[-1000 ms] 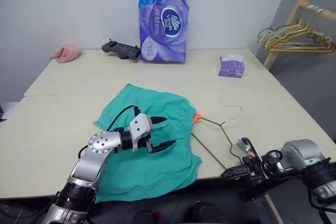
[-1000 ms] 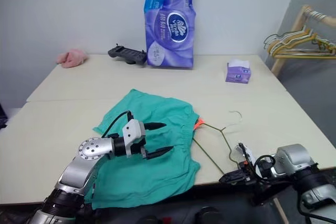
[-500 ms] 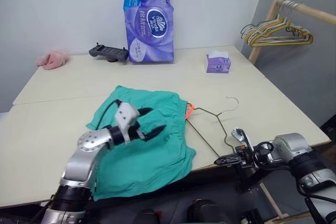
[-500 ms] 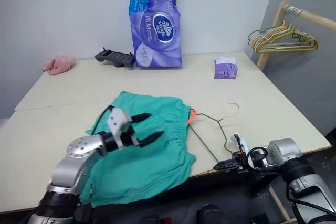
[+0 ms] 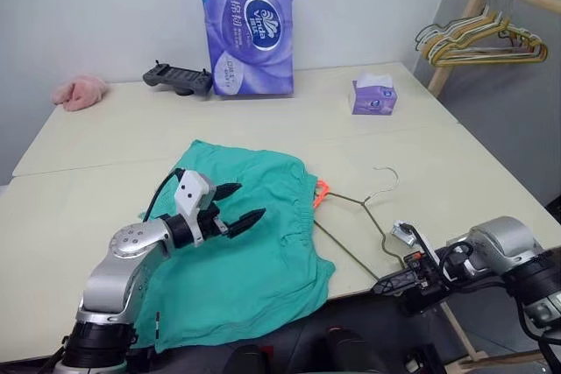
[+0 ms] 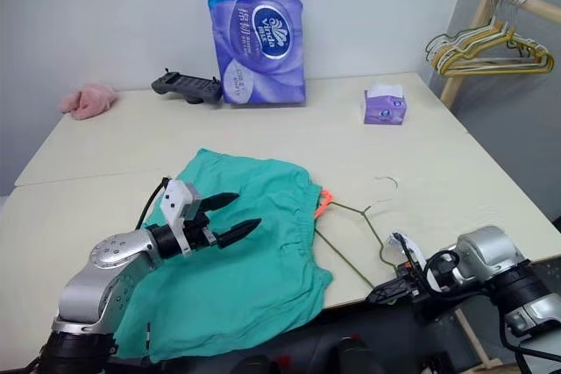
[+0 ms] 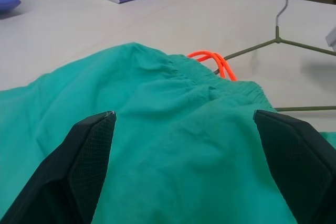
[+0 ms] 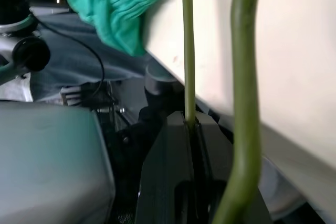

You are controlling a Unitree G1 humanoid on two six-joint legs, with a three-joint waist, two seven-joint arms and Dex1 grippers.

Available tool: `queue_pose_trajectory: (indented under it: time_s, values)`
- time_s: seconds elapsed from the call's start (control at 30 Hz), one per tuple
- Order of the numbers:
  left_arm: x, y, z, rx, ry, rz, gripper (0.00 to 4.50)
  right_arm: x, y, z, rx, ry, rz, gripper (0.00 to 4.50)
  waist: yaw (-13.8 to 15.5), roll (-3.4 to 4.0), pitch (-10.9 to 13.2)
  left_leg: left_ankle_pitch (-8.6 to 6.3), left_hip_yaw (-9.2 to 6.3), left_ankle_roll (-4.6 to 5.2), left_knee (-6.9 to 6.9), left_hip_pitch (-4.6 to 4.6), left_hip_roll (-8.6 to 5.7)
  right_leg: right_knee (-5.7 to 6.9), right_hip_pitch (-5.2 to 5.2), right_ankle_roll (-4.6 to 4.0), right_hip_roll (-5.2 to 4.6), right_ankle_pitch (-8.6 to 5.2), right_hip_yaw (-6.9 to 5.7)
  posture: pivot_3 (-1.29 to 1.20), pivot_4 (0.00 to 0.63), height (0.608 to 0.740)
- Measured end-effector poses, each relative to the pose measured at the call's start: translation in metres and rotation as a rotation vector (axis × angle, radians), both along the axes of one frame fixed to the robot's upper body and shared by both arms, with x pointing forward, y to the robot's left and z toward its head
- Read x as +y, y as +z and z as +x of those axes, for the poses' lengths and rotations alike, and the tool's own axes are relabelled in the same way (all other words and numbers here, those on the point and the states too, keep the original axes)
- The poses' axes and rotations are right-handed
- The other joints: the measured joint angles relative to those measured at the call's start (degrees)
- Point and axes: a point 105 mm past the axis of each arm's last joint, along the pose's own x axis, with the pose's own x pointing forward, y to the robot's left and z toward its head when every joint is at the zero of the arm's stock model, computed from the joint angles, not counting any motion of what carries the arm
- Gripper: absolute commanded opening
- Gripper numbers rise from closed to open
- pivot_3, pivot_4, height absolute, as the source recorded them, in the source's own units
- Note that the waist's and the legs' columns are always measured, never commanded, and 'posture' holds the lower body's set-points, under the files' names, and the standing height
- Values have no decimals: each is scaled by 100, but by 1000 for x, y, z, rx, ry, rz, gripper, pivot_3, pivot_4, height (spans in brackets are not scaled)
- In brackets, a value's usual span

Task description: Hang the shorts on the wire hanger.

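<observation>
The teal shorts [image 5: 245, 256] lie flat on the table, waistband and orange drawstring [image 5: 319, 193] towards the right. My left gripper [image 5: 251, 201] hovers open just above the cloth, holding nothing; its black fingers [image 7: 84, 166] frame the waistband in the left wrist view. The thin olive wire hanger [image 5: 364, 216] lies right of the shorts, hook pointing away, one arm reaching the waistband. My right gripper [image 5: 379, 287] sits at the table's front edge, shut on the hanger's near corner; the wire [image 8: 187, 51] runs out from between its closed fingers.
At the back stand a tall purple tissue pack [image 5: 248, 28], a black controller [image 5: 178, 78], a pink fluffy cloth [image 5: 79, 92] and a small purple tissue box [image 5: 373, 96]. A bunch of hangers [image 5: 478, 41] hangs on a wooden rack at the right.
The camera has shifted. My left gripper drew back to the left over the shorts and rolled, still open. My right gripper rose slightly, keeping its hold on the hanger's corner.
</observation>
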Motion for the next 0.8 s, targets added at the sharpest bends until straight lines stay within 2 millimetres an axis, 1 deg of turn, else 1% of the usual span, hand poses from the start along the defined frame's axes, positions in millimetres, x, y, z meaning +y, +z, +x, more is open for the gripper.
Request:
queue_pose_trajectory:
  time_s: [0.1,0.17,0.2,0.33,0.53,0.7,0.8]
  values:
    - [-1,-2,-3,6,-2,0,4465,2,25,14,-79,32,37,0,65,2,0,0,-15,0,0,6,-2,-3,3,-2,12,-2,-26,132,65,740]
    - [0,-5,-5,16,-1,0,4465,3,32,16,-86,43,58,0,135,2,0,0,-26,1,-2,-4,-2,-16,3,-5,12,-4,-36,132,65,740]
    - [0,-7,-6,21,1,0,4465,3,32,15,-81,46,63,0,176,3,0,-1,-28,1,-2,-7,-2,-22,3,-5,12,-5,-38,132,65,740]
    - [0,-8,-8,27,3,0,4465,8,25,14,-66,66,69,0,298,3,0,-1,-35,2,-1,-29,-1,-50,4,-4,-5,-4,-47,149,67,740]
    - [0,-8,-8,25,3,1,4465,9,12,15,-57,74,48,0,342,3,0,-1,-34,2,5,-41,-10,-56,4,0,-24,-1,-50,154,67,740]
    - [1,-8,-8,24,2,3,4465,7,-1,23,-77,38,6,0,342,3,0,-1,-41,2,7,-39,-7,-53,9,-1,-24,-1,-57,153,70,740]
    - [1,-8,-8,24,1,4,4465,8,-1,33,-111,13,0,0,335,3,0,-1,-41,2,7,-24,-5,-50,18,-1,-23,-1,-58,145,71,740]
